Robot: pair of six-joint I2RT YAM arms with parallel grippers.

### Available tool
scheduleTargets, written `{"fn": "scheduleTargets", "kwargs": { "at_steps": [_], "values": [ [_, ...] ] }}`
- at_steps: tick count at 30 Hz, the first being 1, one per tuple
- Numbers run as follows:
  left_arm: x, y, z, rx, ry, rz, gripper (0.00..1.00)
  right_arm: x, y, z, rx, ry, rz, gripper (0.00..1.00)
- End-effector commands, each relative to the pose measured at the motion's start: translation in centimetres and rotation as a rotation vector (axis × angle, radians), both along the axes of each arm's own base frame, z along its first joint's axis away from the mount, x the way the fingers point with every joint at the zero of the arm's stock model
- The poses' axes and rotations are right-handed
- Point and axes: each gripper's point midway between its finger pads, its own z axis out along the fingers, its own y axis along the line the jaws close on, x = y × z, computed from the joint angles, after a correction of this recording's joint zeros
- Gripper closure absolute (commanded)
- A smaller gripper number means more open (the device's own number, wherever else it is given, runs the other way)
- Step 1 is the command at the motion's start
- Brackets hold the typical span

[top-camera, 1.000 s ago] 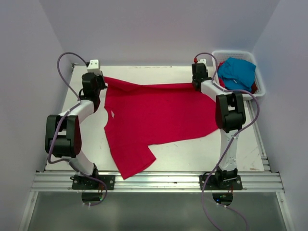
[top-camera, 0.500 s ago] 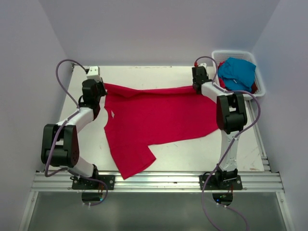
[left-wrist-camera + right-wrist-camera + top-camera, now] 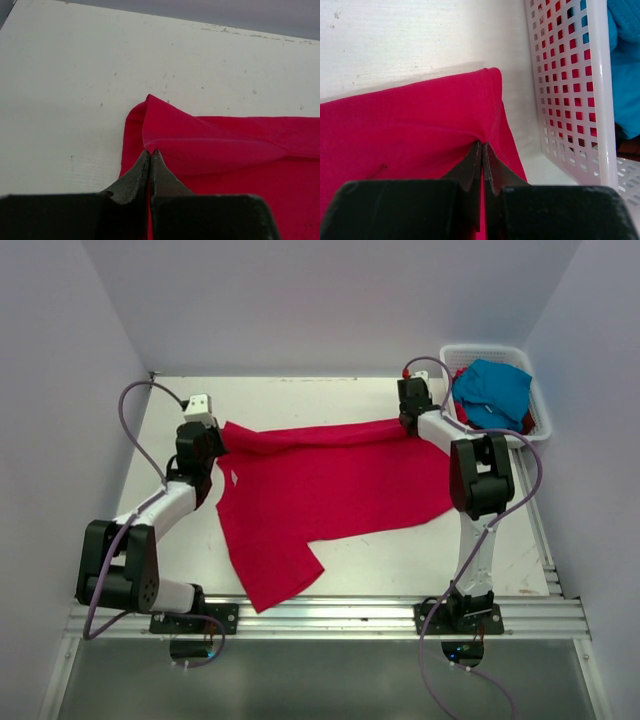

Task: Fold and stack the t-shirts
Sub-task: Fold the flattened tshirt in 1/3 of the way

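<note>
— The left fingers [image 3: 135, 175], how did they stand?
— Pressed together on a far corner of the red shirt [image 3: 330, 490], with a fold of cloth pinched at their tips, over the far left part of the desk [image 3: 300, 395].
— And the right fingers [image 3: 470, 165]?
— Closed tight as well, on the shirt's other far corner, just beside the wall of the basket [image 3: 538, 415].
— Where did the shirt lie?
— Across the middle of the desk, between the two arms. Its far edge ran from one grip to the other, with a soft fold along it. Whether that edge was lifted clear of the desk I could not tell. The rest lay flat. The neck opening faced the left arm, and one part reached down to the near edge, left of centre.
— Any other shirts?
— A blue shirt [image 3: 492, 390] lay heaped in the basket, which stood at the far right corner of the desk. Some red cloth showed under it, and more red showed through the slats in the right wrist view.
</note>
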Motion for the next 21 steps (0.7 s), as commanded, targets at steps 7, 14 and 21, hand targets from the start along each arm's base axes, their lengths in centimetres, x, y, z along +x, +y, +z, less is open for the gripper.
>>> {"fn": "scheduleTargets", "kwargs": {
  "at_steps": [7,14,21],
  "values": [
    [-2.3,-0.8,-0.4,-0.073,-0.006,0.052,1.0,0.2,0.2,2.9,0.002,-0.071,-0.019,1.0],
    [-5.9,-1.7,3.3,-0.102,-0.111,0.111,0.0,0.2,0.4,2.9,0.028,-0.087,-0.046,0.45],
    [-4.0,-1.5,7.1,-0.06,-0.164,0.125,0.0,0.3,1.3,4.0,0.088,-0.113,-0.018,0.14]
  ]
}}
